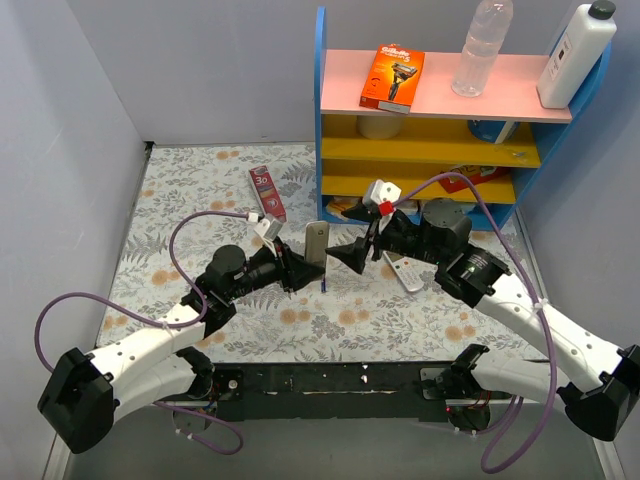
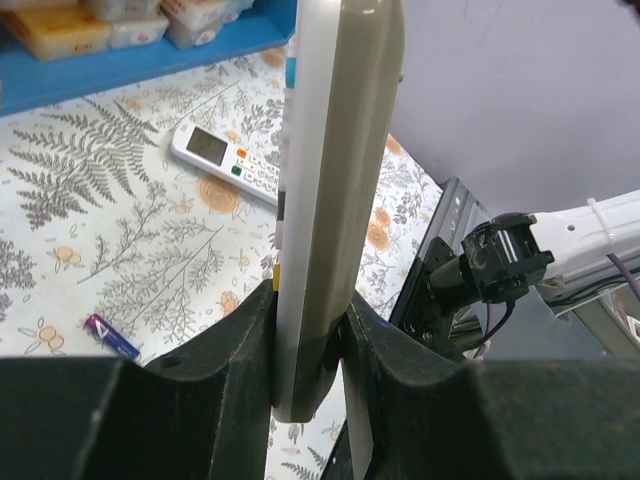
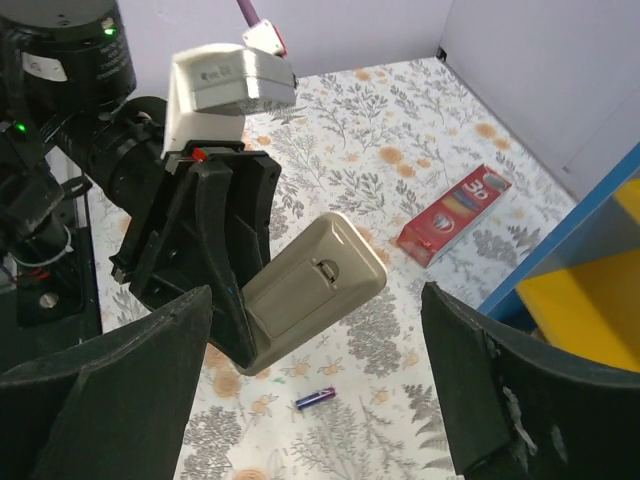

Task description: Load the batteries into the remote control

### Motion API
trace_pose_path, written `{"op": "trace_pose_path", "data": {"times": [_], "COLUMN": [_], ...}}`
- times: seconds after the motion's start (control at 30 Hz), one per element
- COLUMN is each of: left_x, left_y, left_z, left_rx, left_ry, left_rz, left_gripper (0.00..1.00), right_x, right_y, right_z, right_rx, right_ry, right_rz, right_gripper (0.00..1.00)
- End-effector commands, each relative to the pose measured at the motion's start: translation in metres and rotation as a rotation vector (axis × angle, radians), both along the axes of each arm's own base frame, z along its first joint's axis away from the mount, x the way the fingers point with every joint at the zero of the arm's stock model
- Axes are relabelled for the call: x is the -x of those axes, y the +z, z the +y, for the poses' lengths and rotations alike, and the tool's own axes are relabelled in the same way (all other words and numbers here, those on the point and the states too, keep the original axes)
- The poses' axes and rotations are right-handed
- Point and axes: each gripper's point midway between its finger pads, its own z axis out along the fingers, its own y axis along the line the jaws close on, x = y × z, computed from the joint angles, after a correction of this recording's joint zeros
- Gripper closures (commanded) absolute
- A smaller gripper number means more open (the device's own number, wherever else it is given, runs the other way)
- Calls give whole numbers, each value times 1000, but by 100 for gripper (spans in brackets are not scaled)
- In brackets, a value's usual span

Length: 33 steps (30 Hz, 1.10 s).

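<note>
Fingers (image 2: pixel 200 390) of the left gripper (image 2: pixel 310 330) are pressed tight against both flat faces of the beige remote control (image 2: pixel 340 150), clamping its lower end so that it stands nearly upright above the table (image 1: pixel 180 200). From the right wrist, the remote's back shows, with a small latch notch on its panel, tilted toward the right gripper (image 3: pixel 315 340). That gripper's two black fingers (image 3: pixel 120 390) are spread wide with nothing between them, and it hangs just in front of the remote without touching it. On the flowered cloth below the held remote lies one slim blue-purple battery (image 3: pixel 315 398), flat on its side and apart from both grippers. Farther out, a white remote (image 2: pixel 220 160) with a small screen rests face up on the cloth near the foot of the blue shelf (image 1: pixel 322 110). A red box (image 3: pixel 455 215) lies flat on the cloth toward the far wall, left of the shelf in the overhead view.
</note>
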Motion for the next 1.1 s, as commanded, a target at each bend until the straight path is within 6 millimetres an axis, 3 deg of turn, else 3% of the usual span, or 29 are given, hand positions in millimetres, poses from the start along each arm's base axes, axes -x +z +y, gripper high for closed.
{"op": "trace_pose_path", "data": {"times": [0.0,0.17,0.63,0.8,1.07], "left_x": [9,13,15,13,15], "left_y": [5,10,19,23,27], "left_z": [2,0,-8,-8,-9], "left_rx": [-24,-51,-62,-58,-48], "left_ry": [-34,-71,-118,-114,-121], "left_rz": [7,-4,9,14,14], "left_gripper": [100,100,100,100,100], "right_x": [13,21,28,27,19], "right_y": [22,13,2,-4,-23], "right_z": [-5,-6,10,14,12], "right_rx": [76,128,167,181,251], "right_ry": [97,175,252,246,208], "right_rz": [-201,-345,-422,-418,-418], "right_gripper": [9,12,30,47,49]}}
